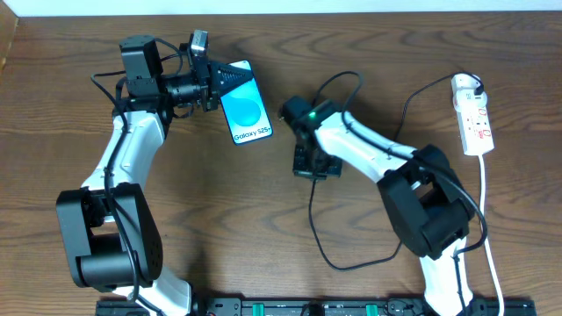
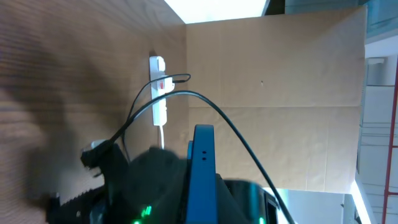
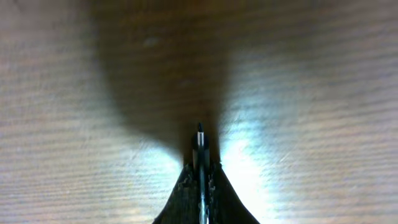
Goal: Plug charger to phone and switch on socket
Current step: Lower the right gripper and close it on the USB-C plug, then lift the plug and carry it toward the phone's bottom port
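The bench (image 1: 53, 105) is showing a brown wood grain with fine streaks. On the left, the left gripper (image 1: 218, 83), black and blocky, is pinching the phone (image 1: 244, 112) by its upper end, with the jaws pressed onto the slim slab. In the left wrist view the phone is showing edge-on as a thin blue strip with a black rim. From overhead its glossy blue screen is facing up, carrying a paler circle and the dark words "Galaxy S25+". I cannot tell whether it is touching the wood.

Near the middle, the right gripper (image 1: 309, 165) is pointing down over the bench, just right of the phone and apart from it. Its dark jaws are pressed together, pinching the charger (image 3: 199, 134), and the narrow connector tip is sticking out past the fingertips. The thin black cable is looping down the bench, then rising to a black plug seated in the socket (image 1: 472, 114).

The socket, a white elongated plastic strip with red marks, is lying far right, with its white lead trailing down.
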Tool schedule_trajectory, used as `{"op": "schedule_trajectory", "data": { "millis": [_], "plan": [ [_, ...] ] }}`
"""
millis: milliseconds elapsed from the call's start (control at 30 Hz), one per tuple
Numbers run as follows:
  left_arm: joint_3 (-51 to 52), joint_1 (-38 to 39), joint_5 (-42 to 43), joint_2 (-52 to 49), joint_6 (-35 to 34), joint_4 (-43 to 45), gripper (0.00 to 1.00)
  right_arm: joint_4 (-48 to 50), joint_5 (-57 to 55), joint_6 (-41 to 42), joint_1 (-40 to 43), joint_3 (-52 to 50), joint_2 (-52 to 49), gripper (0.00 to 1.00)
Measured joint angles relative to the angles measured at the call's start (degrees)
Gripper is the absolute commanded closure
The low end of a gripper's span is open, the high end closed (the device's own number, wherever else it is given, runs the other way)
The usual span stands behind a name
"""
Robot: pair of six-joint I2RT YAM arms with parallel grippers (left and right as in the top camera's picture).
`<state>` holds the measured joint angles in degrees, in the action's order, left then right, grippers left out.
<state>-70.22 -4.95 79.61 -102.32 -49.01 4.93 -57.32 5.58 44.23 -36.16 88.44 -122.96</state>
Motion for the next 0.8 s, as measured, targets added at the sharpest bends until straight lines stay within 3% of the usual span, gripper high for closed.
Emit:
{"op": "schedule_trajectory", "data": {
  "millis": [167, 400, 567, 800],
  "plan": [
    [0.0, 0.0, 0.0, 0.0, 0.0, 0.0, 0.93, 2.6, 10.3, -8.8, 5.2, 0.0, 0.0, 0.99],
    [0.0, 0.0, -0.3, 0.0, 0.0, 0.0, 0.93, 8.1, 36.2, -29.6, 11.8, 0.0, 0.0, 0.99],
    [0.0, 0.0, -1.9, 0.0, -0.2, 1.0, 0.93, 11.0, 52.1, -40.2, 13.1, 0.0, 0.0, 0.99],
    [0.2, 0.0, -3.2, 0.0, -5.8, 12.9, 0.93, 18.7, 71.6, -47.1, 13.2, 0.0, 0.0, 0.99]
  ]
}}
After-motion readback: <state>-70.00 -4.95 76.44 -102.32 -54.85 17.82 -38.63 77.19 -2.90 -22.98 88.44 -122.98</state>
